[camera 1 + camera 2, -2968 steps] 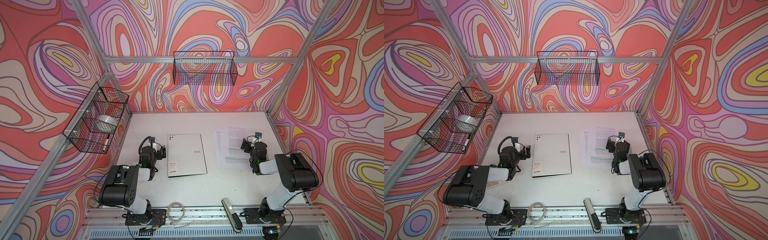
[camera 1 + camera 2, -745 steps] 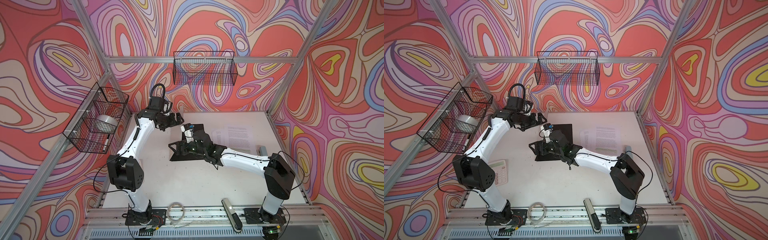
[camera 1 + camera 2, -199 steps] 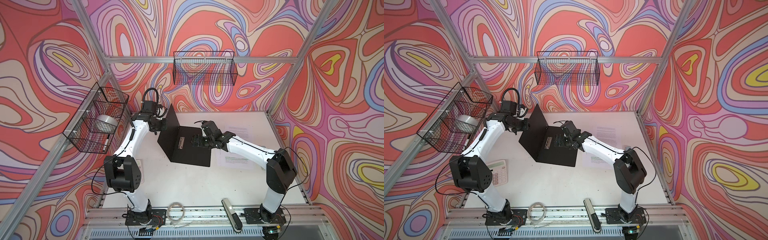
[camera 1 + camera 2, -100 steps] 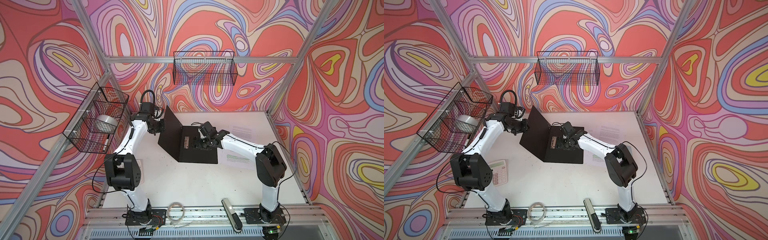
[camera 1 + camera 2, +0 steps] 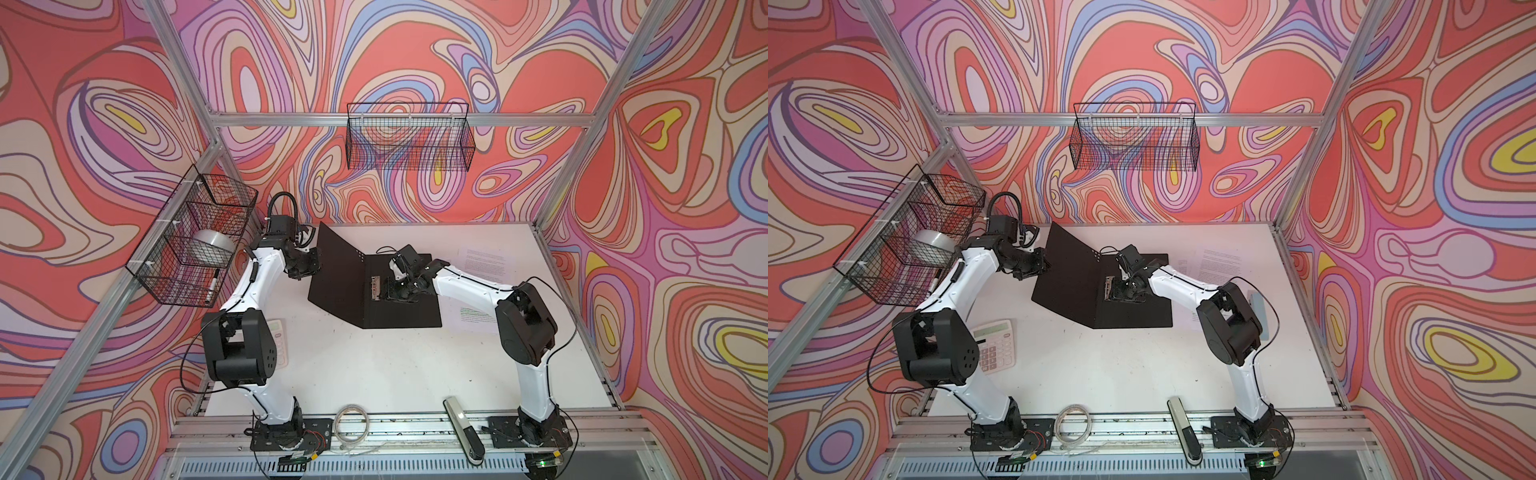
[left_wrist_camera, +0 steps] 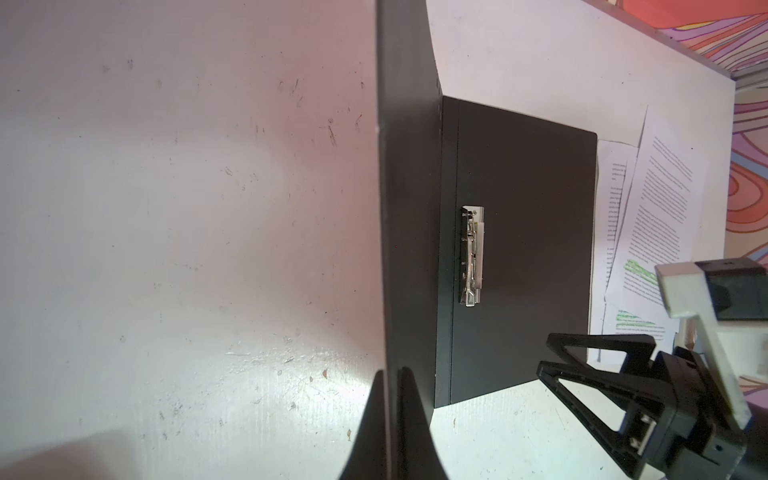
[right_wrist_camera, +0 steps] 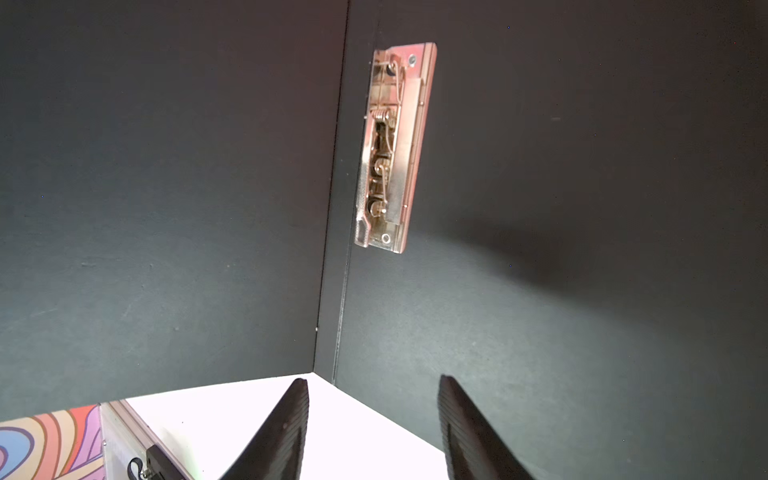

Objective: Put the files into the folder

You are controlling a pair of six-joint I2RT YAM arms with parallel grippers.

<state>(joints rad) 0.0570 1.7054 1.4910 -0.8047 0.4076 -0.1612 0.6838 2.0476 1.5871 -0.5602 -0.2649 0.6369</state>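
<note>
The folder (image 5: pixel 399 307) (image 5: pixel 1133 311) lies open at mid-table, black inside up, with a metal clip (image 5: pixel 376 286) (image 7: pixel 392 145) (image 6: pixel 471 255) by its spine. Its left cover (image 5: pixel 336 270) stands tilted up. My left gripper (image 5: pixel 313 266) (image 5: pixel 1044 264) (image 6: pixel 392 372) is shut on that cover's edge. My right gripper (image 5: pixel 392 291) (image 5: pixel 1121 291) (image 7: pixel 374 380) (image 6: pixel 544 353) hovers just right of the clip, its jaws apart with nothing between them. The files (image 5: pixel 486 266) (image 5: pixel 1221 262) (image 6: pixel 660 199) lie flat to the right of the folder, partly under its edge and my right arm.
A calculator (image 5: pixel 278 340) (image 5: pixel 994 345) lies at the left behind my left arm. A wire basket (image 5: pixel 195 245) hangs on the left wall, another basket (image 5: pixel 409 141) on the back wall. A cable coil (image 5: pixel 351 419) and a long grey-black bar (image 5: pixel 463 430) sit on the front rail.
My right gripper has moved left along the folder's inside to the clip, and its jaws have narrowed. The left gripper still holds the cover up.
</note>
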